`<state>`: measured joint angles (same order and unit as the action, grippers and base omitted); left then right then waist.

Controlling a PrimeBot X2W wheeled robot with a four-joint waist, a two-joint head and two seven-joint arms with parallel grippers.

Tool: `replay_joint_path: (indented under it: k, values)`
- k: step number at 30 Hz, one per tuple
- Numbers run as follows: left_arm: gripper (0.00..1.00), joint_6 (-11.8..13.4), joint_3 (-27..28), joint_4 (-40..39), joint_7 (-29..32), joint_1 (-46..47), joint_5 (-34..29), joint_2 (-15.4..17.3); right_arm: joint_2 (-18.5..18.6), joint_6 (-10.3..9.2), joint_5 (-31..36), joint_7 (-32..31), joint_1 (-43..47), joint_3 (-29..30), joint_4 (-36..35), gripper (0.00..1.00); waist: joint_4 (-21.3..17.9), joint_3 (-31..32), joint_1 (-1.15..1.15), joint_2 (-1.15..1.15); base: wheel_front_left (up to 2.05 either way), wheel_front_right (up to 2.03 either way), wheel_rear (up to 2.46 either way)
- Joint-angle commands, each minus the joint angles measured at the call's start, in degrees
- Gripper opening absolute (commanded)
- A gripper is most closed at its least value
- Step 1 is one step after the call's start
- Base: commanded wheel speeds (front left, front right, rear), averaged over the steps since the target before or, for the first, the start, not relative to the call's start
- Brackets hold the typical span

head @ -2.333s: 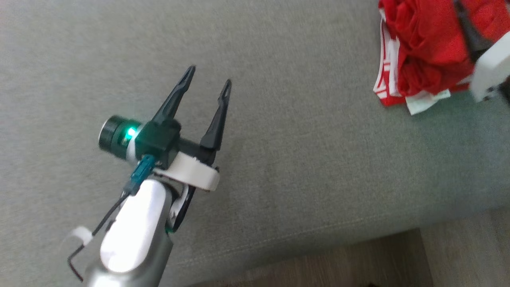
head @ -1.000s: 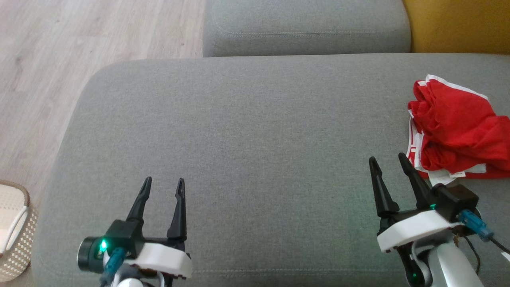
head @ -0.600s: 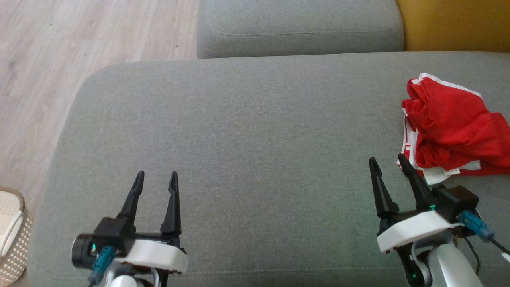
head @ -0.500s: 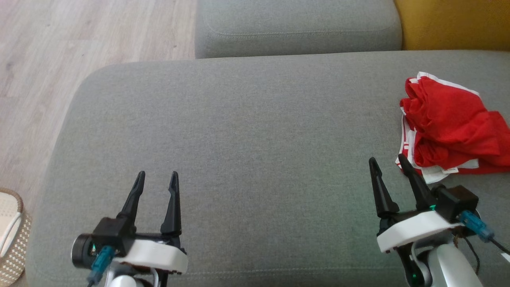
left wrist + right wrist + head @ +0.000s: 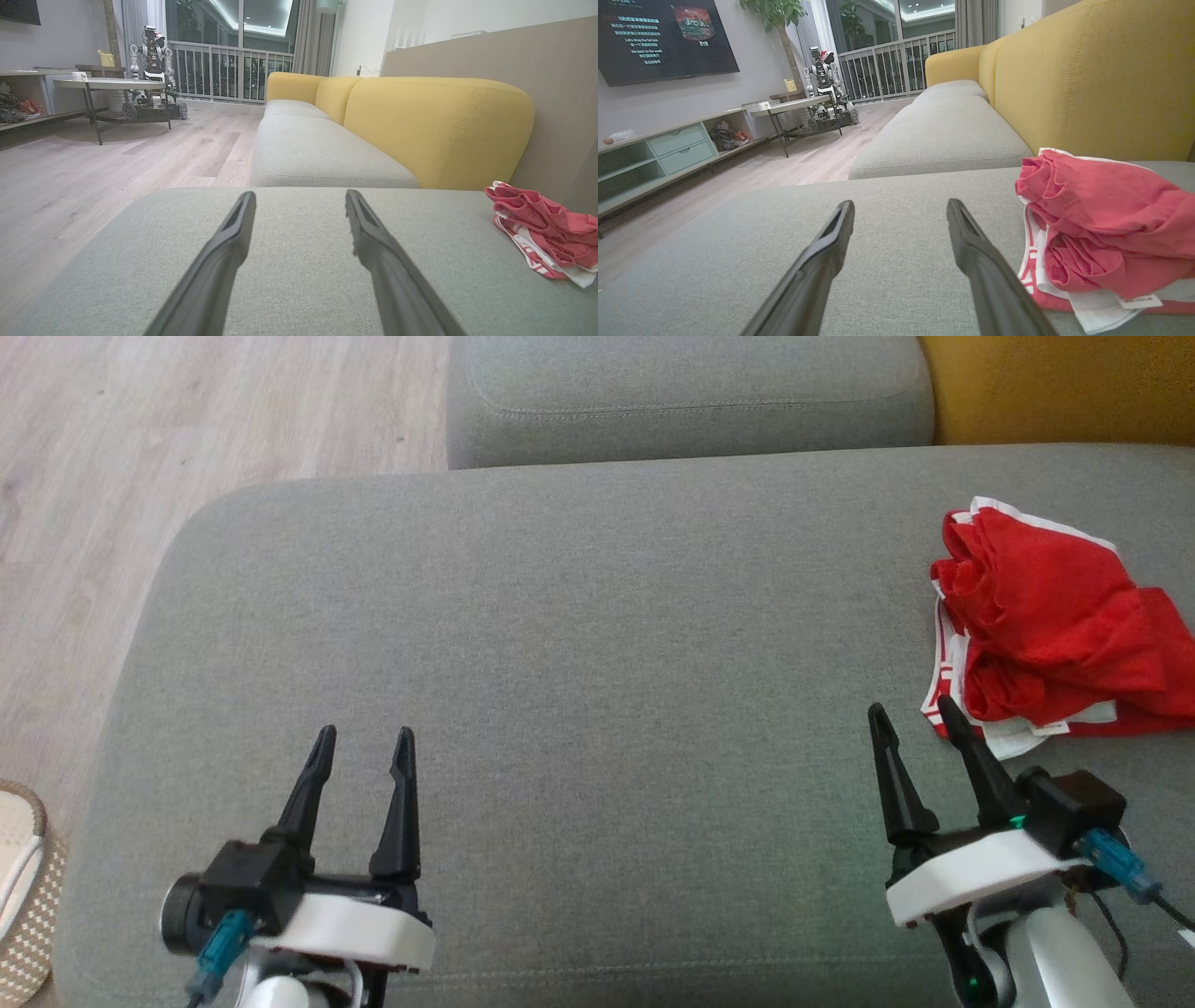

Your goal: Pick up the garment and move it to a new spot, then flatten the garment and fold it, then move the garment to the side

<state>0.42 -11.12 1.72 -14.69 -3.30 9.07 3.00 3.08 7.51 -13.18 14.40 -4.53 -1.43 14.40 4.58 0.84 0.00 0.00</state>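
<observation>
Pulled back off the crumpled red-and-white cloth garment (image 5: 1046, 625), the right end effector (image 5: 910, 707) hovers just left of it, fingers spread wide and empty.

One red garment (image 5: 1046, 625), two grippers (image 5: 364, 735) (image 5: 910, 706); two grey seat cushions (image 5: 597, 616) (image 5: 691, 392), one woven basket (image 5: 33, 905)

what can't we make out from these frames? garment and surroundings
Garment: bunched, so its own folds hide its type and inner layers; head view's right edge cuts off its far end.
Garment label: print too small, right wrist view.
Basket: mostly cut off by head view's left edge.
TV screen: text too small to read, right wrist view.
</observation>
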Motion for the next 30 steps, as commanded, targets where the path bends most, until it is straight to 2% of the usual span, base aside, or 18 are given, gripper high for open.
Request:
replay_joint_path:
  k: [1, 6, 7, 12, 30]
  values:
    - [1.00, -0.2, 2.0, -2.3, -0.3, 2.0, -0.4, -0.1, -0.2, -0.02, -0.1, 0.6, -1.3, -1.0, -2.2, 1.00, 0.1, -0.1, 0.00, 0.00, 0.00, 0.00, 0.00]
    - [1.00, -0.7, 2.0, -1.9, -0.3, 1.8, 1.6, -0.1, -0.2, -0.02, 0.0, 0.6, -1.2, -1.0, -2.1, 1.00, 0.2, 0.0, 0.00, 0.00, 0.00, 0.00, 0.00]
    - [0.00, -0.5, 0.1, 0.0, 0.0, 0.0, 1.8, 0.0, 0.0, 0.00, 0.0, 0.0, 0.1, 0.1, 0.0, 0.00, 0.2, 0.0, 0.00, 0.00, 0.00, 0.00, 0.00]
    - [0.00, -0.4, -0.1, 3.8, 0.1, -1.7, 1.9, 0.0, 0.0, 0.00, 0.0, -0.1, 1.9, -0.2, 3.6, 0.00, 0.2, 0.0, 0.00, 0.00, 0.00, 0.00, 0.00]
    - [0.00, -1.5, 1.5, 5.1, 2.4, 0.0, 15.1, 0.8, 0.0, 0.00, -12.0, -3.3, 1.4, 1.0, 3.0, 0.00, -0.5, -0.2, 0.00, 0.00, 0.00, 0.00, 0.00]
